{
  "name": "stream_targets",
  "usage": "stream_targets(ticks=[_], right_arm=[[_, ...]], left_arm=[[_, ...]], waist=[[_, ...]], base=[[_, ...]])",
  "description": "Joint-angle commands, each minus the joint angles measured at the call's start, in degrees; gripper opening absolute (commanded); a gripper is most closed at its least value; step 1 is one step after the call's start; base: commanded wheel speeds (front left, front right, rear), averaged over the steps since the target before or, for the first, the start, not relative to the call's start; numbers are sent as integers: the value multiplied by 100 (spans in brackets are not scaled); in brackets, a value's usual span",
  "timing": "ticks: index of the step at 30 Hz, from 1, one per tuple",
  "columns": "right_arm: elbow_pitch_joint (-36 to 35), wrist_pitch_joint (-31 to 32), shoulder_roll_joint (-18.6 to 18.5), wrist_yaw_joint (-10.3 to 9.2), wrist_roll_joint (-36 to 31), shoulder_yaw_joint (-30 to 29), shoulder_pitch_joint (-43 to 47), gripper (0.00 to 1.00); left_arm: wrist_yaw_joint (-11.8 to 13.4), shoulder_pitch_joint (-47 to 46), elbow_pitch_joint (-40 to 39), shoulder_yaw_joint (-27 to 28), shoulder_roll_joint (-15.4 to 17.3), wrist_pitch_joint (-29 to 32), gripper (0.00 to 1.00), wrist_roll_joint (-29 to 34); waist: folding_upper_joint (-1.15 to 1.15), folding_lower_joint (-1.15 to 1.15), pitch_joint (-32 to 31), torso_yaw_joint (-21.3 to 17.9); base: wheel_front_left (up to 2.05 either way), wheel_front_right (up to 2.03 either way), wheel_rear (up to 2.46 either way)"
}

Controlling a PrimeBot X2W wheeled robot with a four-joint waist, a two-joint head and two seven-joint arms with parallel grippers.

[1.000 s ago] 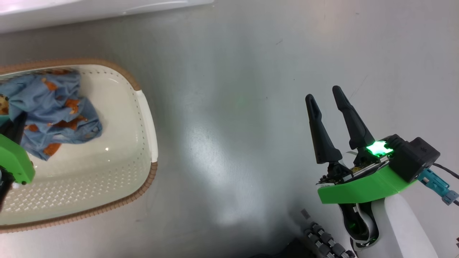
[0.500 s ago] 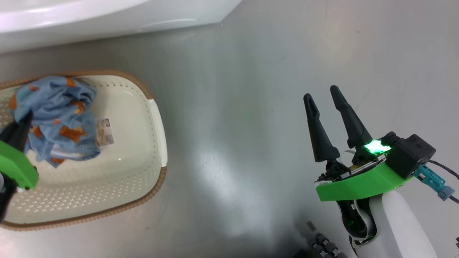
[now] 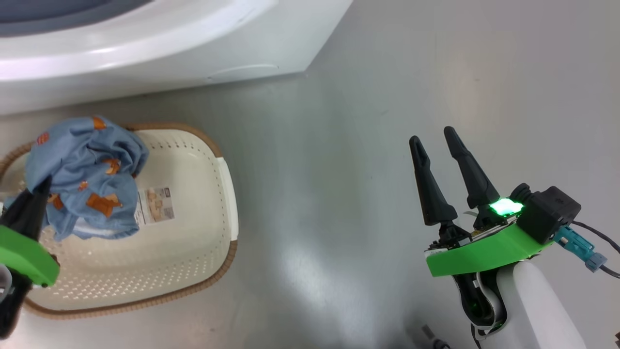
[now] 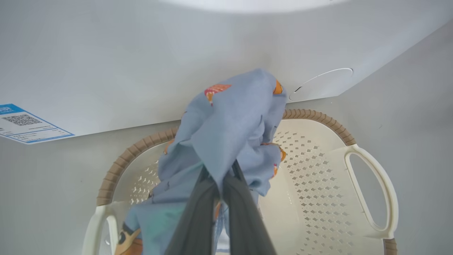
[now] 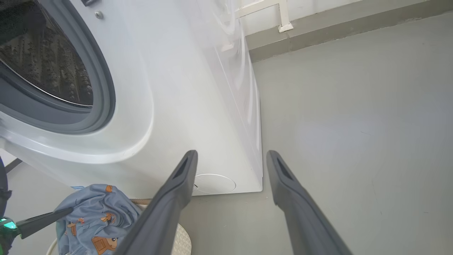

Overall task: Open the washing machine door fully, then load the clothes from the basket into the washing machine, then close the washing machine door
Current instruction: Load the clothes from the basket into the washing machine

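Bunched light-blue garment (image 3: 87,165) with orange prints, over cream perforated basket (image 3: 193,242), before white washing machine (image 3: 169,53).

Your left gripper (image 3: 44,184) is at the near left. Its two dark fingers are squeezed tight together on the clothes (image 3: 87,165), and they point to the far side. Its green wrist cover (image 3: 24,254) sits just behind the fingers. Your right gripper (image 3: 432,135) is at the near right, well apart from the left one. Its fingers stand wide apart with nothing between them, and the tips point far and a bit left. A green light (image 3: 506,207) glows at that wrist, just past the white forearm (image 3: 537,310).
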Motion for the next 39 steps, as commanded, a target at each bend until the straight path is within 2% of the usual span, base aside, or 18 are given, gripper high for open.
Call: stream_targets(ticks=[1, 10, 19, 32, 39], right_arm=[[-93, -27, 20, 16, -16, 111, 237, 100], [7, -27, 20, 16, -106, 4, 305, 100], [147, -27, 20, 16, -160, -42, 403, 100], [394, -27, 20, 16, -221, -88, 536, 100], [576, -27, 20, 16, -270, -177, 718, 100]], left_arm=[[-17, 154, -132, 321, 267, -71, 0, 106], [-17, 1134, -1023, 1579, 42, -71, 0, 818], [-17, 1969, -1737, 2434, -338, -71, 0, 1261], [-17, 2686, -2217, 3090, -933, -71, 0, 1565], [-17, 3054, -2429, 3397, -1357, -71, 0, 1769]], waist=[[0, 0, -138, 49], [0, 0, -543, 121], [0, 0, -1074, 201], [0, 0, -1935, 280], [0, 0, -2545, 353]], base=[[0, 0, 0], [0, 0, 0], [0, 0, 0], [0, 0, 0], [0, 0, 0]])
